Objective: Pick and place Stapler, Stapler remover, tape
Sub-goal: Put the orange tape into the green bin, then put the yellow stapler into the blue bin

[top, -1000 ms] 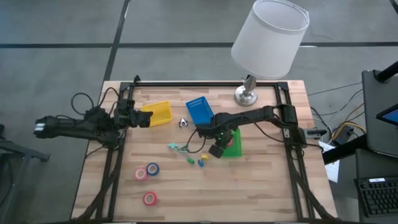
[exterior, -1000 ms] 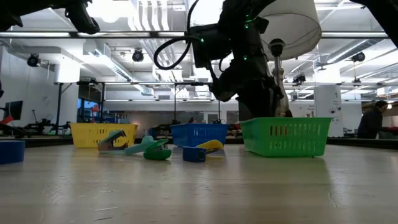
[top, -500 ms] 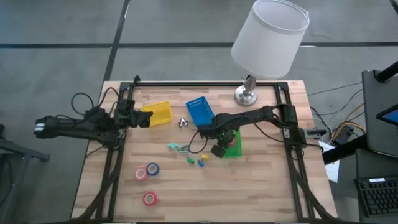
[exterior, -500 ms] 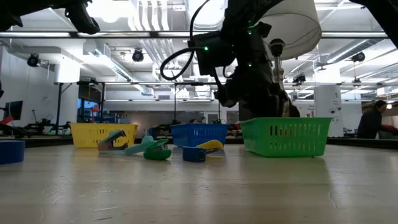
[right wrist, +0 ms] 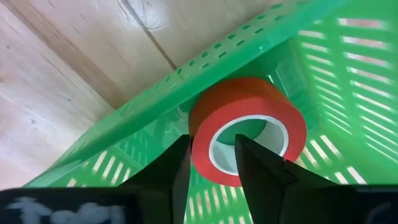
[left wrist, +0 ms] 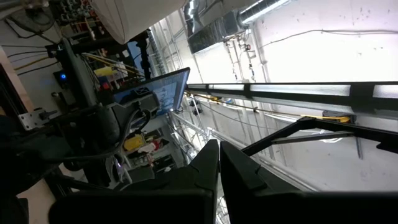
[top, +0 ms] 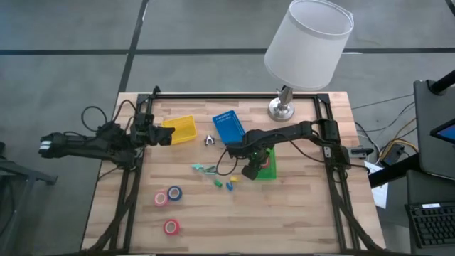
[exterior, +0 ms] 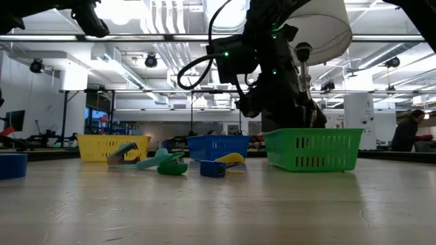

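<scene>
My right gripper (top: 249, 171) hangs over the near left corner of the green tray (top: 266, 165), part open around a red tape roll (right wrist: 249, 130) with a pale core. Three more rolls lie flat on the near left of the table: pink (top: 161, 198), blue (top: 174, 193) and red (top: 170, 227). A teal stapler (top: 201, 168), a green piece (top: 217, 183), a blue piece and a yellow piece (top: 231, 186) lie mid-table. A metal staple remover (top: 210, 140) sits between the yellow tray (top: 183, 129) and the blue tray (top: 229, 128). My left gripper (top: 160, 135) waits shut beside the yellow tray. My right gripper has opened around the red roll's wall (right wrist: 202, 146), one finger (right wrist: 258, 165) in the core hole and one finger (right wrist: 177, 165) outside. It comes from above, pointing down into the green tray (right wrist: 155, 130). Whether the roll touches the tray floor, I cannot tell.
A lamp with a white shade stands on its metal base (top: 283, 108) at the far edge. A black frame (top: 234, 95) runs round the table. Bare wood lies near and right of the green tray. A person (exterior: 407, 133) stands far off in the room.
My right gripper has carried the red roll a little toward the table's right, farther over the green tray. Nothing else has moved.
</scene>
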Motion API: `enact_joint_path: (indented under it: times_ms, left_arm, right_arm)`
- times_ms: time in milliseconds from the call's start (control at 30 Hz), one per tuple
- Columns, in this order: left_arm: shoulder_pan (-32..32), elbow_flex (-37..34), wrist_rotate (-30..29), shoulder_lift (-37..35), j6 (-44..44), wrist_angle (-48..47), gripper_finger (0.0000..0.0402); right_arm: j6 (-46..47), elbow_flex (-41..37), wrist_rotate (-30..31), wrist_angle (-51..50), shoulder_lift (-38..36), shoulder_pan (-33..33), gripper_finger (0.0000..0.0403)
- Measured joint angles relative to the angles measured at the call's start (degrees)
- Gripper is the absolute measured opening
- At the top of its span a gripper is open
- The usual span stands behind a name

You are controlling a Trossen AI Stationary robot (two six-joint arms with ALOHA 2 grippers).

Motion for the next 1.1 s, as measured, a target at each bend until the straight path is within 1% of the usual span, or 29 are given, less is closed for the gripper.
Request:
enact_joint_path:
  times_ms: [133,200,367,433,500,633,733,800,900,1000,1033,1100]
  left_arm:
    - [0.0,0.0,0.0,0.0,0.0,0.0,0.0019]
    - [0.0,0.0,0.0,0.0,0.2,0.0,0.0019]
    - [0.0,0.0,0.5,0.0,3.0,0.0,0.0019]
    - [0.0,0.0,2.0,-0.1,3.1,0.0,0.0019]
    - [0.0,0.0,5.1,0.0,2.8,-0.1,0.0019]
    - [-0.1,0.0,7.4,1.1,2.2,-3.0,0.0019]
    - [-0.1,0.0,7.9,1.6,1.3,-6.2,0.0019]
    - [-0.1,0.0,7.9,2.0,1.5,-7.2,0.0021]
    - [-0.1,0.1,7.9,2.5,1.7,-9.6,0.0039]
    - [-0.1,0.2,7.9,2.6,1.4,-13.1,0.0068]
    - [-0.1,0.3,8.0,2.6,0.9,-12.9,0.0078]
    - [-0.1,0.4,8.2,2.5,0.0,-12.6,0.0096]
  right_arm:
    - [0.3,0.0,-0.7,-0.6,-0.1,0.0,0.0130]
    - [0.3,0.2,-0.6,-2.5,-0.7,0.0,0.0130]
    - [2.2,1.1,1.3,-6.6,-5.1,0.2,0.0118]
    - [4.7,1.6,1.3,-6.3,-7.7,0.2,0.0112]
    - [7.6,2.3,1.5,-4.6,-10.9,0.4,0.0107]
    - [13.6,2.5,1.8,2.5,-16.6,0.9,0.0099]
    - [17.4,2.4,2.9,11.5,-20.0,1.4,0.0093]
    - [18.0,2.4,3.0,18.6,-21.5,1.8,0.0090]
    - [19.1,2.4,3.0,28.1,-21.5,2.6,0.0090]
    - [20.2,2.8,2.9,35.1,-20.4,4.1,0.0098]
    - [20.6,2.9,2.4,37.2,-19.9,4.6,0.0101]
    - [20.0,2.9,0.9,38.0,-18.6,5.6,0.0105]
